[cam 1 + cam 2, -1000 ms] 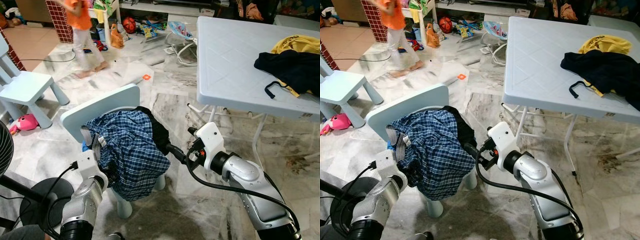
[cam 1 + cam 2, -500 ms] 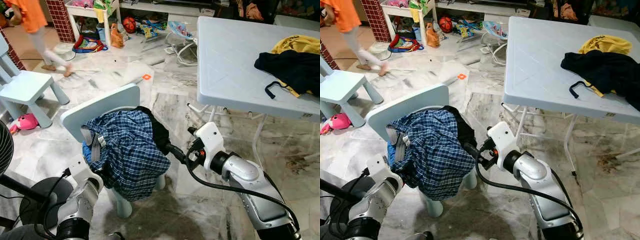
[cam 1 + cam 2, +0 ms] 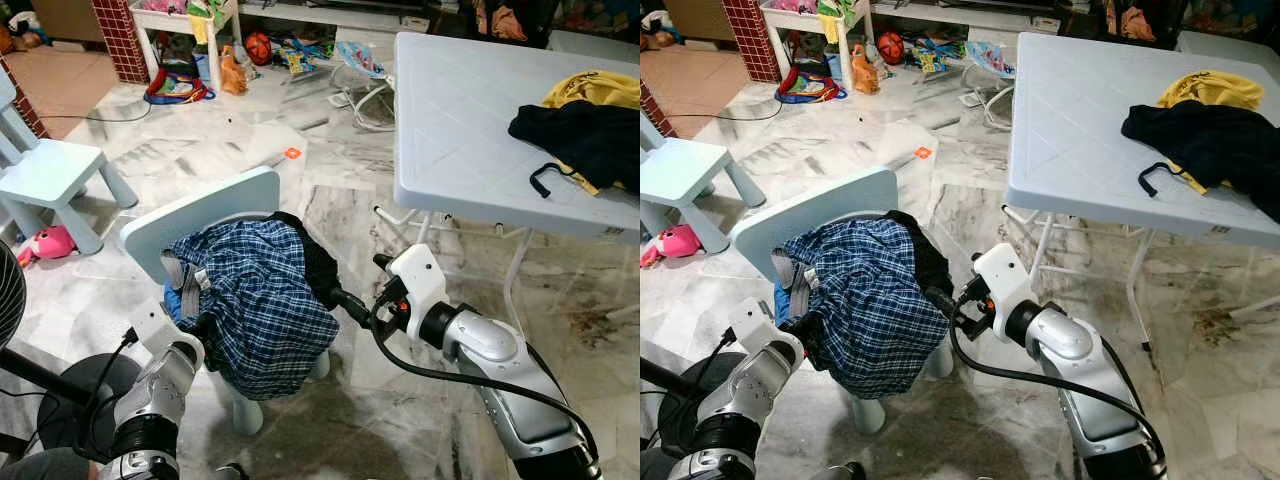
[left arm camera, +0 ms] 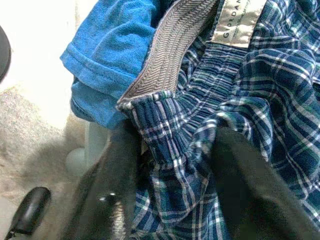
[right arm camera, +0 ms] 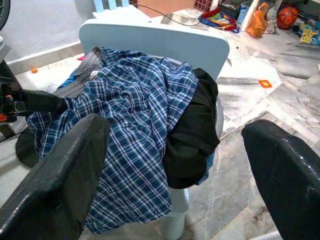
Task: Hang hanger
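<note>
A lived-in family home, most likely a living or play room. The floor is polished marble tile (image 3: 330, 190), strewn with children's things: a pink plush toy (image 3: 50, 244), a red ball (image 3: 258, 48), an orange toy (image 3: 234, 72) and a baby bouncer (image 3: 362, 62) near a low shelf of bright playthings (image 3: 185, 20). 2 child-size pale blue plastic chairs stand here, one (image 3: 55, 175) bare, the other (image 3: 200, 215) heaped with laundry, a blue plaid garment (image 3: 262, 300) on top. A white folding plastic table (image 3: 460, 130) carries more clothes, yellow (image 3: 590, 88) and black (image 3: 585, 135). A brick-patterned column (image 3: 118, 35) and a floor fan's black base (image 3: 60, 400) add to the domestic look.
</note>
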